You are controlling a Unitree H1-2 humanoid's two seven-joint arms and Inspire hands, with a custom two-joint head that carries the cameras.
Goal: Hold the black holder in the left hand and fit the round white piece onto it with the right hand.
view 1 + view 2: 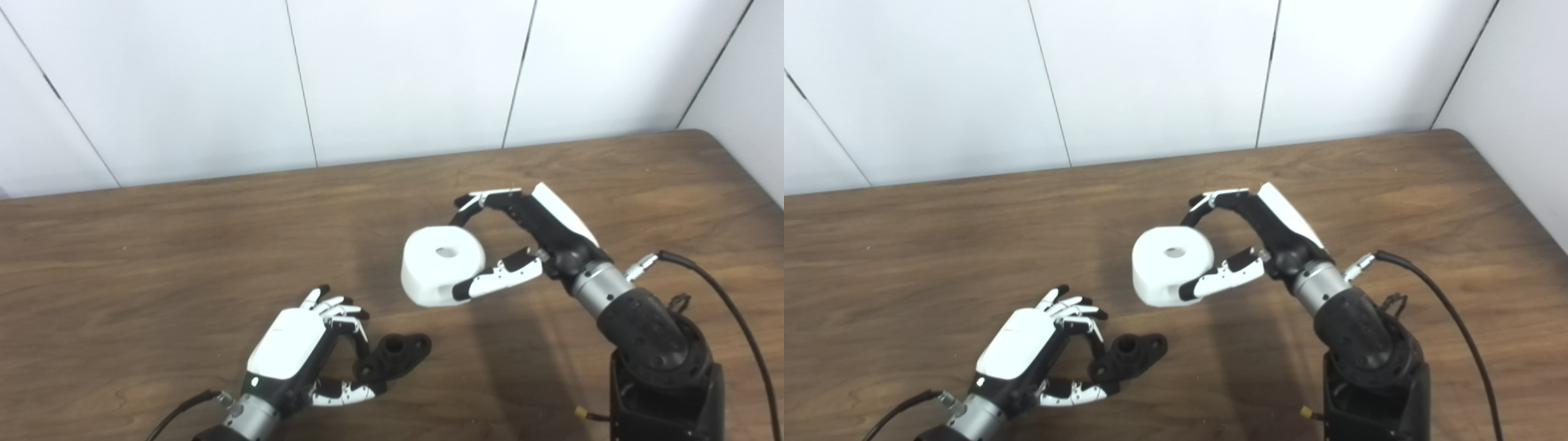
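Your right hand (520, 242) grips the round white piece (442, 264) betw. thumb and fingers, held above the wooden table (184, 257). Black holder (395, 354) lies on the table just right of your left hand (306, 352), whose fingers curl round its near end, pinching it; the piece sits up and right of it, apart.

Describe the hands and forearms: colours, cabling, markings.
Both hands, left hand and right hand, have white back shells and black-and-white segmented fingers, on silver wrist collars. The right forearm is bulky black; black cables trail from each wrist. A green light glows at the left wrist.
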